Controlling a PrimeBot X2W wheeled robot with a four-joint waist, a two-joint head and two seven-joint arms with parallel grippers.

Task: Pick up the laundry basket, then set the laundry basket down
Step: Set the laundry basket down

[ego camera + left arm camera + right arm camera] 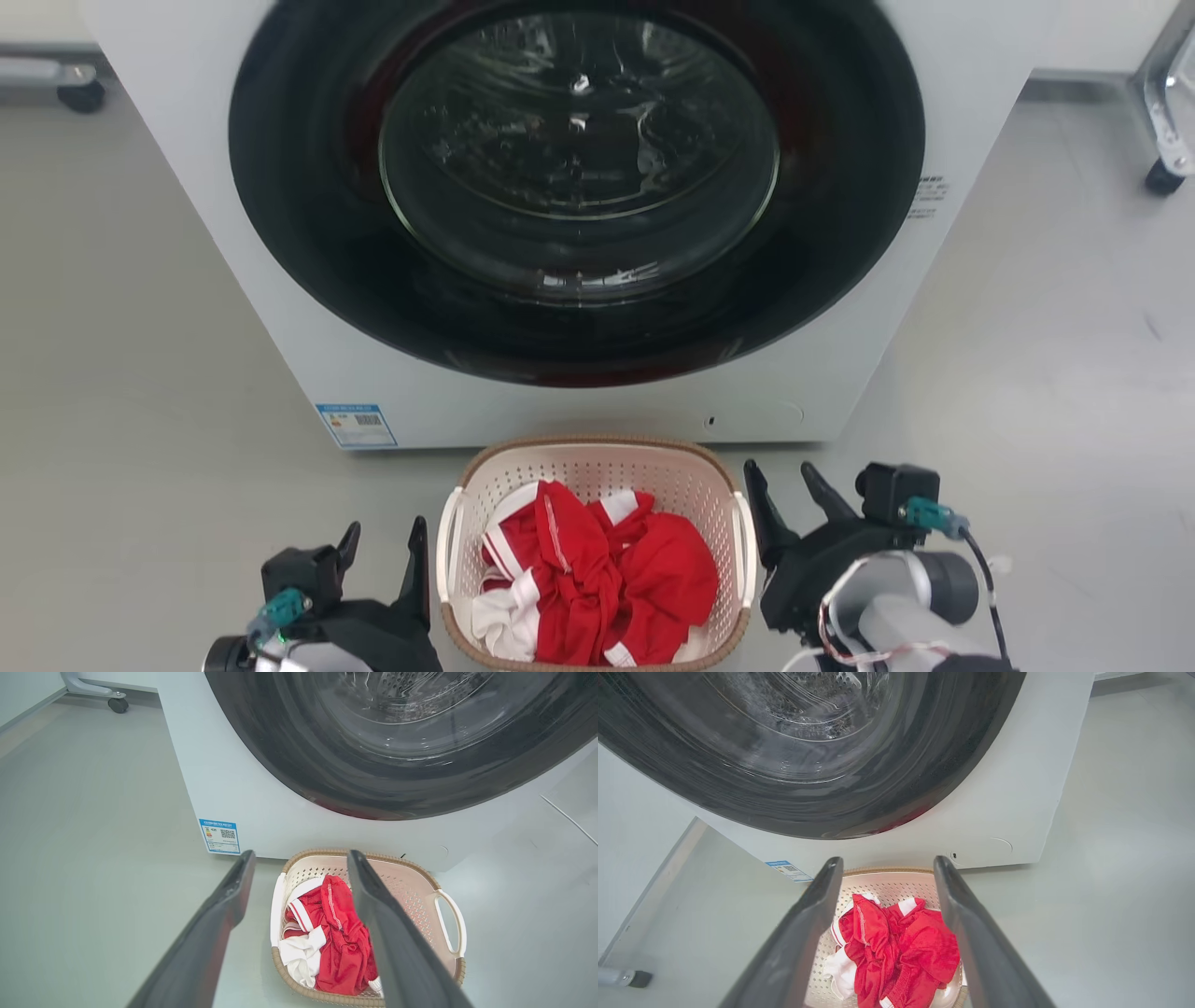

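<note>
Nearest the camera, low in the head view, the left gripper (pixel 385 537) and right gripper (pixel 780 476) flank the laundry basket (pixel 653 476), one on each side. Both sets of jaws stand wide apart and hold nothing.

The basket sits on the grey floor (pixel 140 373), just on the near side of the washing machine (pixel 560 415), whose round dark door (pixel 579 168) is closed. Red and white clothes (pixel 607 569) lie heaped inside it.

The left gripper is just beside the basket's left handle (pixel 451 541). In the left wrist view that handle (pixel 276 905) falls between the two jaws, one over the floor and one over the basket's interior. The right gripper is just beside the right handle (pixel 744 541). In the right wrist view its jaws frame the clothes (pixel 896 947) and the far wall of the basket (pixel 887 886), while the right handle is hidden. Whether either gripper touches the basket cannot be told, though neither has closed on it.

Progress, as judged from these views: the approach looks nearly complete, but the pick-up has not begun, since the basket appears to rest on the floor with no grip taken. Left to do are seating the jaws on the handles or rim, closing both, lifting evenly so the load does not tip, and setting the basket down.
</note>
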